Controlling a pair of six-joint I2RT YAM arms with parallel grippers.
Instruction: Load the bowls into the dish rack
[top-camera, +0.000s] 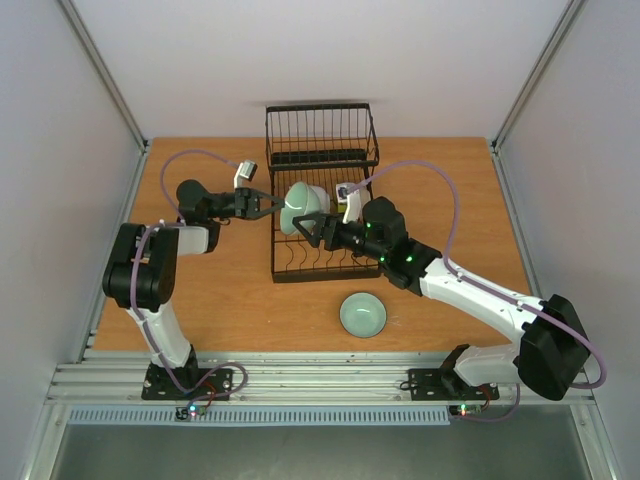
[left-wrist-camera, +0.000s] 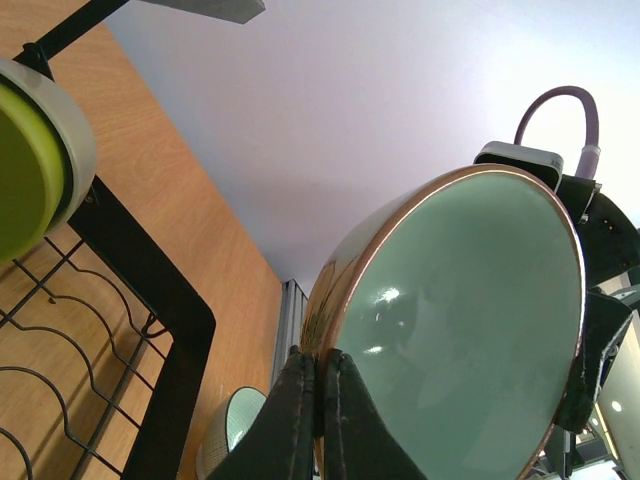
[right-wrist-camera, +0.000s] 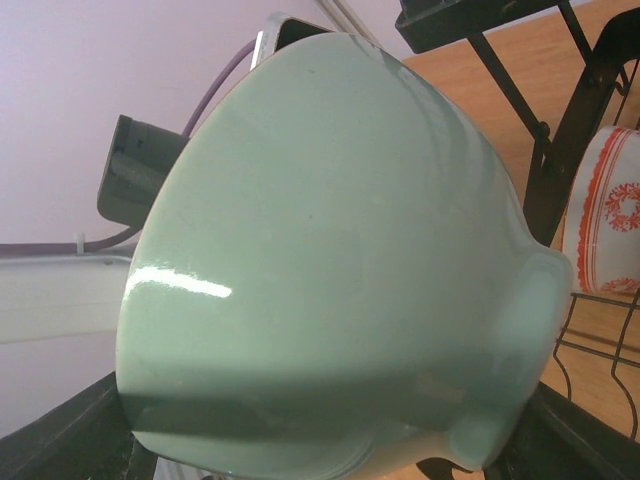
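- Overhead view: the black wire dish rack (top-camera: 322, 150) stands at the far middle of the brown wooden table (top-camera: 220, 300), its taller basket section at the far end.
- A pale celadon green round ceramic bowl (top-camera: 298, 207) is tipped on edge over the left part of the rack's low section, between the two grippers. Whether it rests on the prongs cannot be told.
- The left gripper (top-camera: 278, 207) reaches in from the left and meets this bowl's left edge. The right gripper (top-camera: 312, 228) reaches in from the near right and sits at the bowl's near side.
- A second pale celadon green bowl (top-camera: 362, 314) sits upright on the table, near of the rack and apart from it.
- Left wrist view: the left gripper (left-wrist-camera: 320, 400) has its jaws drawn narrow, pinching the copper-toned rim of the tipped bowl (left-wrist-camera: 460, 320), whose glazed inside faces the camera.
- A yellow-green bowl (left-wrist-camera: 30, 170) stands on edge in the rack (left-wrist-camera: 180, 330) at the left.
- Right wrist view: the right gripper (right-wrist-camera: 330, 440) has its jaws wide, one finger (right-wrist-camera: 70, 435) on each side of the tipped bowl's base (right-wrist-camera: 330, 260). Whether they press on it cannot be told.
- A white bowl with red-orange pattern (right-wrist-camera: 610, 220) stands on edge in the rack at the right.
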